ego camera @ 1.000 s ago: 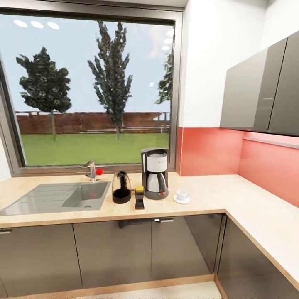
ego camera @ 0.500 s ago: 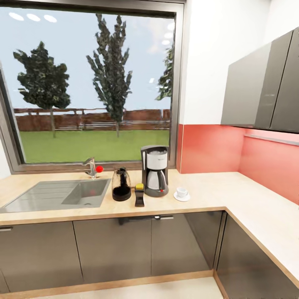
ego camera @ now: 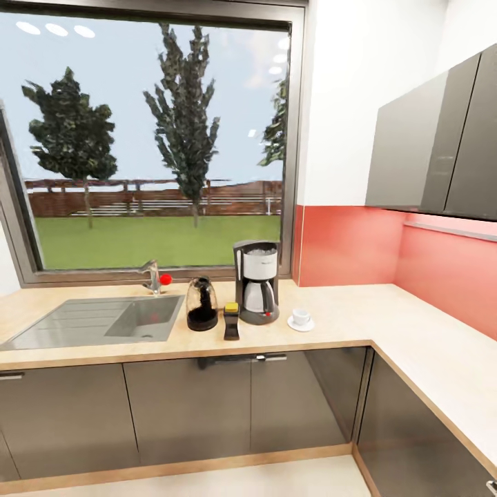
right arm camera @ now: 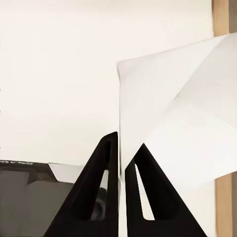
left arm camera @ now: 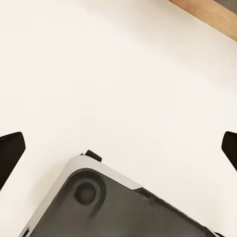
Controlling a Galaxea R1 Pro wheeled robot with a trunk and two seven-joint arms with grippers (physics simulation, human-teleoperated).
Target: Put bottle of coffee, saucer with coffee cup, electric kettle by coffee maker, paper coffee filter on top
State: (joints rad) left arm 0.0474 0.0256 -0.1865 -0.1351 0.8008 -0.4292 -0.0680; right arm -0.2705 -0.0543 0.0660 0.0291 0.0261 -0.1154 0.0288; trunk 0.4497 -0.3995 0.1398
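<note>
The head camera had drawn back slightly; counter items had not moved. The right gripper (right arm camera: 118, 163) pinched the paper coffee filter (right arm camera: 182, 123) at its edge, jaws nearly closed; the filter looked light, flimsy and crushable. The left gripper (left arm camera: 118, 148) stood wide apart, empty.

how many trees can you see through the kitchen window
3: one tree at the window's left, a taller one in the middle, and a third partly cut off by the right frame.

The head camera now sits a little farther back than a second ago, so the whole scene lies slightly higher and smaller in the head view. The counter (ego camera: 345, 324) edge shows higher, and more of the cabinet fronts (ego camera: 193, 407) and the floor (ego camera: 207, 483) below it is in sight. Relative to the coffee maker (ego camera: 257, 281), nothing on the counter changes place.
</note>
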